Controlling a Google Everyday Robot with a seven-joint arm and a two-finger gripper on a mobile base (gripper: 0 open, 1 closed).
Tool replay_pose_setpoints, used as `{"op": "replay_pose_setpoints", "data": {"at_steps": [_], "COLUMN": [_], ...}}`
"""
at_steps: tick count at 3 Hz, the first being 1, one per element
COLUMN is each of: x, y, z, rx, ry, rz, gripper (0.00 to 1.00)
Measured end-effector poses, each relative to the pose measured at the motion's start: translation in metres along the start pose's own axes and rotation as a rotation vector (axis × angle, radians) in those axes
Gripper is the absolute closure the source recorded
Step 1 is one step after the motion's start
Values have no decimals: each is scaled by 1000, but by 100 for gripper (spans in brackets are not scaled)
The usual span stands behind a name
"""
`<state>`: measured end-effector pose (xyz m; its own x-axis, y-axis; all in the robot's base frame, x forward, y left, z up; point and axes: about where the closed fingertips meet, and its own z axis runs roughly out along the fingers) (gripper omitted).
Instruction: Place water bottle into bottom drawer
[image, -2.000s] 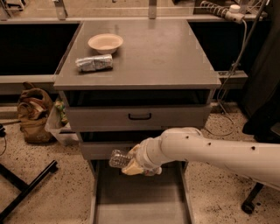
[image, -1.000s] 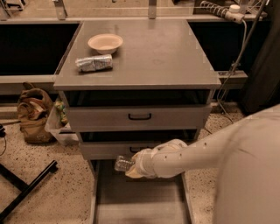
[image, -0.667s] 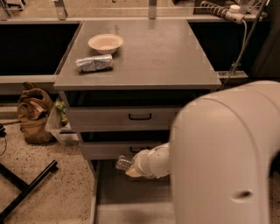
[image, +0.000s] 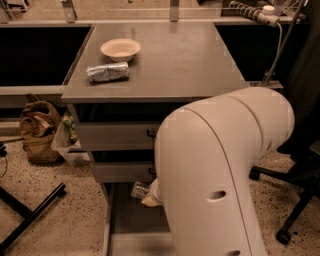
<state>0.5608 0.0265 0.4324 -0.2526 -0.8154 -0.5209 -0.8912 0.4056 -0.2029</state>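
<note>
The water bottle, clear with its end pointing left, hangs sideways over the back of the open bottom drawer. The drawer is a long grey tray pulled out towards me, with a thin left rail. My gripper is just right of the bottle and shut on it; only a tan finger part shows. My big white arm hides the rest of the gripper, the bottle's cap end and the drawer's right half.
On the grey cabinet top stand a cream bowl and a silvery foil packet. Two shallower drawers are above the open one. A brown bag, a white bin, black stand legs and a chair base stand around it.
My arm has swung nearer the camera and now covers the right and lower view. The bottle stays held but has been lowered towards the open drawer.
</note>
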Motion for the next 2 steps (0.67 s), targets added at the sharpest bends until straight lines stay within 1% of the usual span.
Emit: {"op": "replay_pose_setpoints", "data": {"at_steps": [1,2], "x": [16,68], "y": [-3,5], "z": [17,57], "rx": [-23,-99], "ry": [-4,35], "rz": [62,195], "gripper": [100,100]}}
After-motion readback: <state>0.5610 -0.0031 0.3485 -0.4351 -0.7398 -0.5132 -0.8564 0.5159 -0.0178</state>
